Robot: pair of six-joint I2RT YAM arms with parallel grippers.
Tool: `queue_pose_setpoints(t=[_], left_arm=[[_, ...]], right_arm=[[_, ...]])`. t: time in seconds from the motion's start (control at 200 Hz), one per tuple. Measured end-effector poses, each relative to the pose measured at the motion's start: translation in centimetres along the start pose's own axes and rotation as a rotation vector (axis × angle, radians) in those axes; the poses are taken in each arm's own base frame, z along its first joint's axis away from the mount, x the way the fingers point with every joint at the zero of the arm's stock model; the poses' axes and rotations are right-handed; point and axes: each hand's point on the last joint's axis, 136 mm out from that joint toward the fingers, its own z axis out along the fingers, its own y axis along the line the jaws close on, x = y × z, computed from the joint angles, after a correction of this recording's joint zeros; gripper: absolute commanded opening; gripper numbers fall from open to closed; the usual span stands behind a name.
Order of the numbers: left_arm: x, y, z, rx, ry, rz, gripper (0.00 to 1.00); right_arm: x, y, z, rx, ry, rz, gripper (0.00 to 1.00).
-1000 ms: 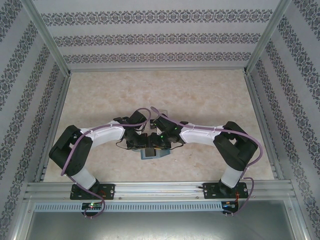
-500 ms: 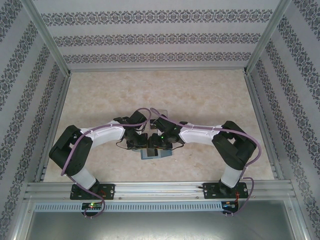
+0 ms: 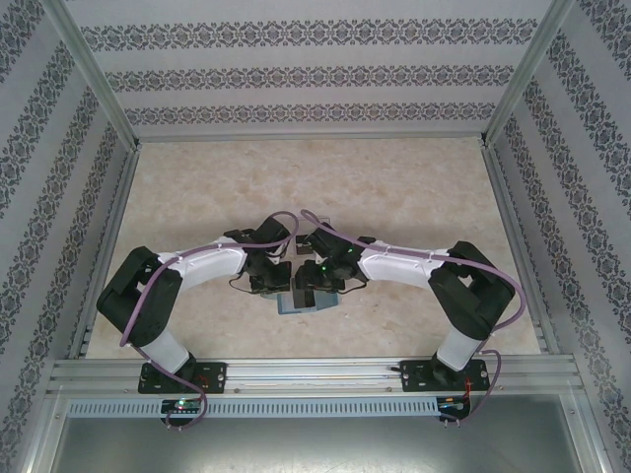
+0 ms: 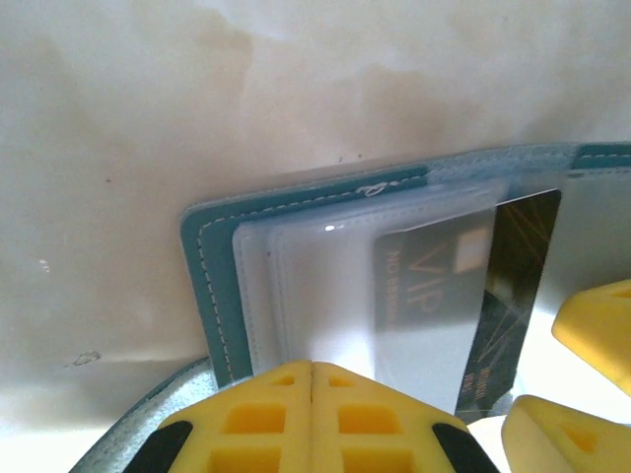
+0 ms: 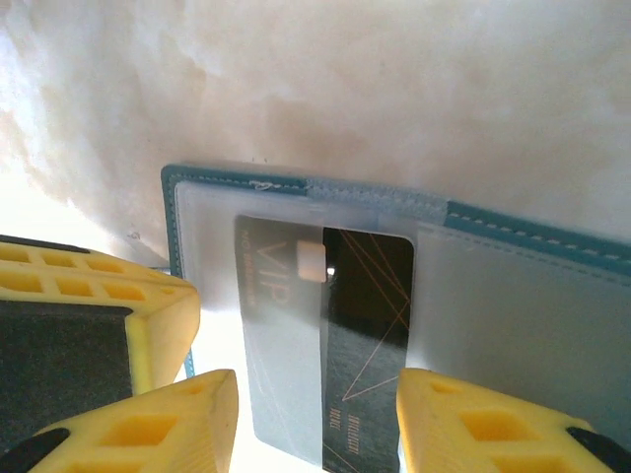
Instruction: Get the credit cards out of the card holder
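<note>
**Hands at card holder, mid-surface**

Left hand (image 4: 312, 414) fully closed, nothing visible between fingers; tips over near edge of card holder (image 4: 212, 286). Card holder open and flat on surface (image 4: 148, 99), between the two wrists in top view. Right hand (image 5: 315, 414) roughly half open, not yet closed on credit card (image 5: 365, 325), one finger toward each long edge. Card dark, "VIP" legible; one part under clear sleeve (image 4: 315, 286), remainder bare.

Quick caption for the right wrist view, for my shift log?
Dark VIP credit card partly out of the open teal card holder, between the right hand fingers.
</note>
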Motion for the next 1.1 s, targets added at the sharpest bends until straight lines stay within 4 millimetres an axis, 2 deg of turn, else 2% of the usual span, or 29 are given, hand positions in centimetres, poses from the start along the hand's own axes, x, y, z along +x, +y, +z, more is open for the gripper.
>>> queue_pose_setpoints(t=[0.35,0.56,1.099], left_arm=[[0.3,-2.5,-0.3,0.041,0.007,0.051,0.01],[0.7,-1.6,1.3,0.005,0.048,0.038,0.01],[0.6,-1.6,1.3,-0.001,0.048,0.038,0.0]], right_arm=[[0.3,-1.1,0.2,-0.002,0.018,0.023,0.41],[0.4,-0.9,0.6,-0.023,0.027,0.014,0.36],[0.5,-1.4,1.5,-0.093,0.053,0.038,0.29]])
